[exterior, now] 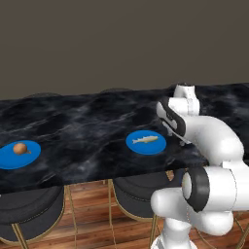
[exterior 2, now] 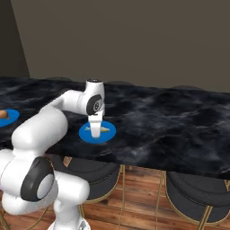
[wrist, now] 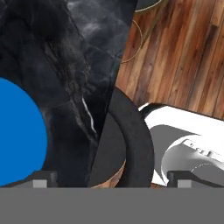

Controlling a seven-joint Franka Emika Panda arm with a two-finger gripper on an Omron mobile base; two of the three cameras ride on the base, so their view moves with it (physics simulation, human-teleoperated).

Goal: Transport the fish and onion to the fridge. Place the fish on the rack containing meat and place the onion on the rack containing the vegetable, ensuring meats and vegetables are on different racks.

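While the jaws stand fully spread with nothing between them, the gripper (exterior 2: pixel 95 130) hangs low over the near part of the black marbled worktop (exterior: pixel 87 126), pointing down at the near edge of a blue plate (exterior: pixel 146 142). In the hand view that plate (wrist: pixel 17 140) sits off to one side of the jaws rather than centred under them, with the worktop edge and a dark round stool (wrist: pixel 131 144) below on the other side.

Just beyond the jaws, lying lengthwise on the plate, is the fish (exterior: pixel 145 140), slender and pale. From the right base view the gripper body covers part of the fish (exterior 2: pixel 104 129), so I cannot tell whether the tips are right above it or slightly short of it.

Well off to the side of the jaws, along the worktop, the onion (exterior: pixel 20 148) rests on a second blue plate (exterior: pixel 19 156). The wooden floor (wrist: pixel 183 57) lies under the stools.

The likely trouble is alignment: if the jaws descend where they now point, they may meet the plate rim or bare marble instead of the fish. The fish is thin and flat, so closing across its length, or too high, could let it slip out or skid the plate toward the edge.
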